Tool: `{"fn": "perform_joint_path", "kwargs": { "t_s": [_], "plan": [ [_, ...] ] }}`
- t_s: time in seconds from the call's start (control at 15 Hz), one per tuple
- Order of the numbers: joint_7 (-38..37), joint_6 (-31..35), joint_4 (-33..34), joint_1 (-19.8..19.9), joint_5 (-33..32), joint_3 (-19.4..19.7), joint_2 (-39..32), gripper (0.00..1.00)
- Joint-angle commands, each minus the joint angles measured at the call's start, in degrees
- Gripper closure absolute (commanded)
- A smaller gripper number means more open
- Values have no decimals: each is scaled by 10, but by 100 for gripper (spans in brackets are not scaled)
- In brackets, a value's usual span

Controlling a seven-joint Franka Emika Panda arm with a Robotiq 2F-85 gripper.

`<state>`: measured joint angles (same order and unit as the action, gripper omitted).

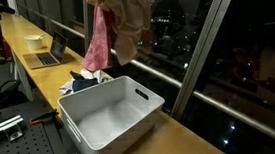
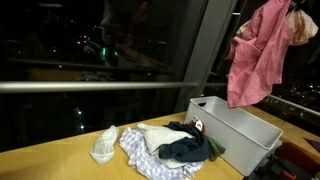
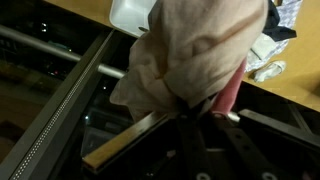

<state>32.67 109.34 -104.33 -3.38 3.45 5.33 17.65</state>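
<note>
A pink cloth (image 2: 258, 60) hangs high in the air from my gripper (image 2: 296, 22), which is shut on its top. In an exterior view the cloth (image 1: 99, 40) dangles above the far end of a white plastic bin (image 1: 111, 117). In the wrist view the bunched cloth (image 3: 195, 50) fills the frame right at the jaws (image 3: 192, 106), with a pink edge (image 3: 230, 90) beside them. The bin (image 2: 240, 135) looks empty. A pile of clothes (image 2: 165, 148) lies on the wooden table next to the bin.
The wooden table (image 1: 183, 138) runs along a large dark window (image 1: 235, 48). A laptop (image 1: 50, 54) and a bowl (image 1: 35, 41) sit farther along it. A white cloth (image 2: 104, 148) lies at the pile's edge. A perforated metal board (image 1: 13, 148) is beside the table.
</note>
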Motion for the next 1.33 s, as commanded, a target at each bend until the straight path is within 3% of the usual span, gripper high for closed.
{"fn": "perform_joint_path", "kwargs": {
  "t_s": [0.0, 0.4, 0.8, 0.93, 1.27],
  "plan": [
    [21, 14, -8, 8, -1, 11, -50, 97],
    [46, 84, -101, 24, 22, 8, -111, 97],
    [40, 125, -139, 22, 21, -17, -153, 97],
    [35, 130, -146, 23, 16, -24, -160, 61],
    [32, 134, -162, 24, 11, -34, -157, 26]
  ]
}}
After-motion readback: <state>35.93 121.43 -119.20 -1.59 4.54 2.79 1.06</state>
